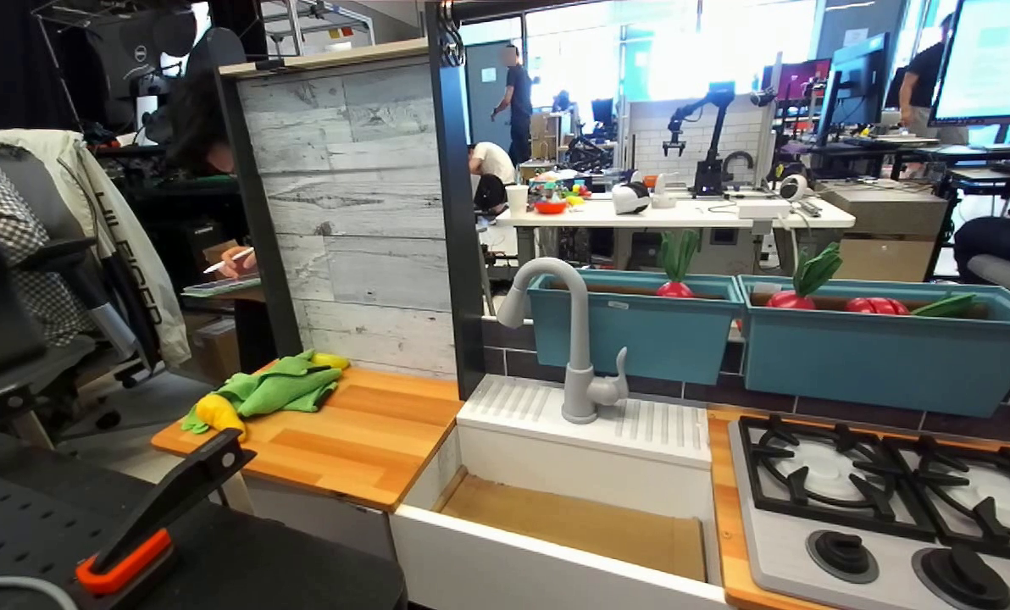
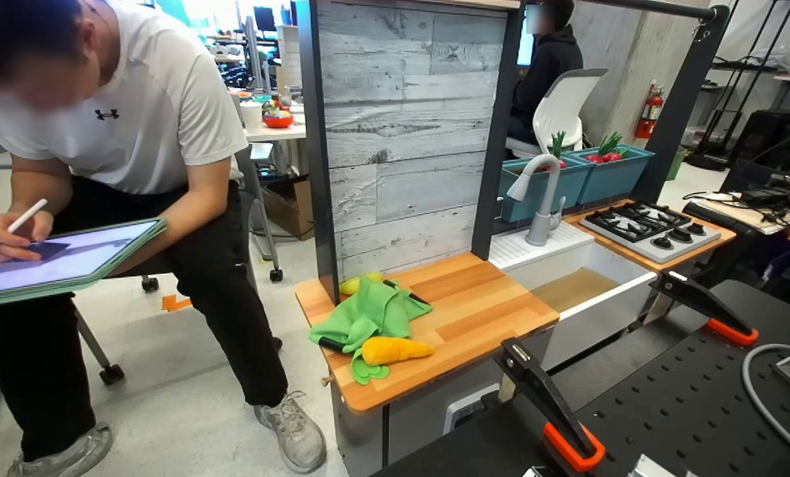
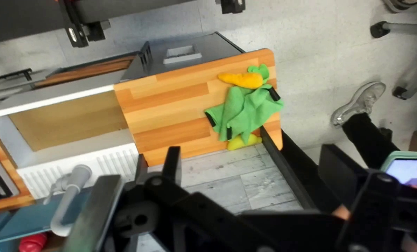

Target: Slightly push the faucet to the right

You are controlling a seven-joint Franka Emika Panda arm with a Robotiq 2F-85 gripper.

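Observation:
The grey gooseneck faucet stands upright on the white ribbed ledge behind the sink, in both exterior views (image 1: 579,339) (image 2: 547,202). Its arched spout points to the left there, and a small lever sits on the right of its base. In the wrist view the faucet (image 3: 76,183) is at the lower left, with the spout end partly hidden behind a part of my gripper. My gripper (image 3: 254,168) is open, with its fingers wide apart and nothing between them. It is apart from the faucet, above the counter area. The gripper and arm are out of both exterior views.
The white sink (image 1: 556,563) lies before the faucet; teal planters (image 1: 632,339) stand behind it. A stove (image 1: 776,542) is to the right. A wood-plank panel (image 1: 361,212) rises left of the faucet, above a wooden counter (image 1: 369,440) with a green cloth (image 1: 293,385). A person sits nearby.

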